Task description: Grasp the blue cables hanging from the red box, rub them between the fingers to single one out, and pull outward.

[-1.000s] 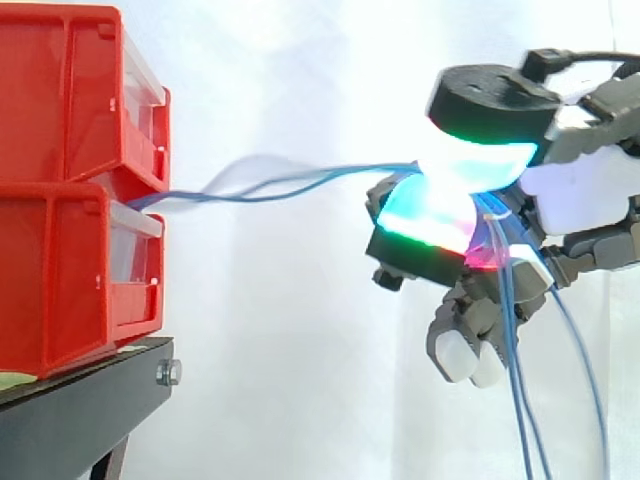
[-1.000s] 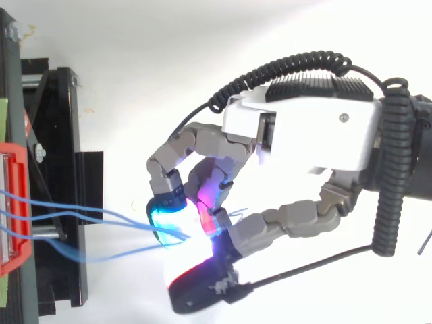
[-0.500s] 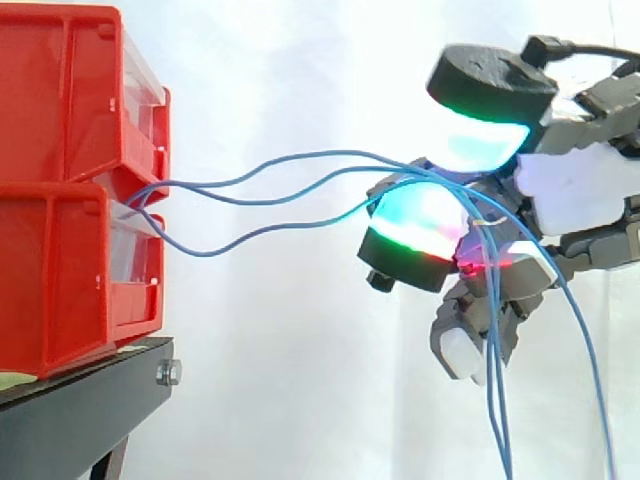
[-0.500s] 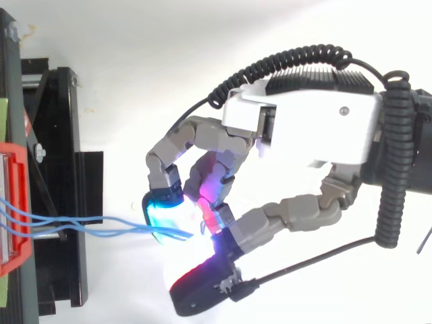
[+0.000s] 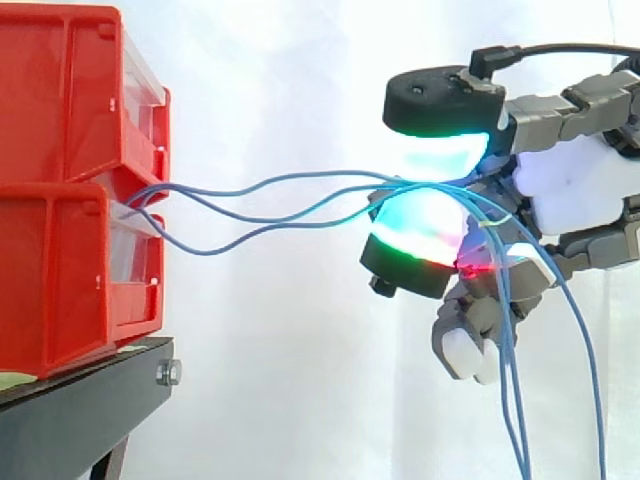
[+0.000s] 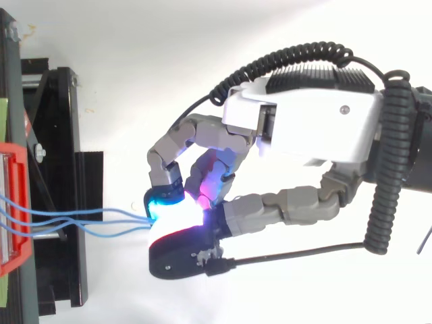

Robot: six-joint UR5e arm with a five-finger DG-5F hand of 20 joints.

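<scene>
The hand (image 5: 572, 195) comes in from the right in the side view, well apart from the red box (image 5: 70, 110), with its fingers curled and two glowing pads (image 5: 437, 157) closed narrowly on the blue cables (image 5: 310, 175). The cables leave the front of the box where the upper bin meets the lower one, run across the open gap in loose, shallow curves spread one above another, and gather between the pads. Behind the pinch they drape over the hand and hang down past the lower edge. In the top view they lie nearly side by side (image 6: 101, 211). The box stands on a black bench (image 5: 90, 410).
</scene>
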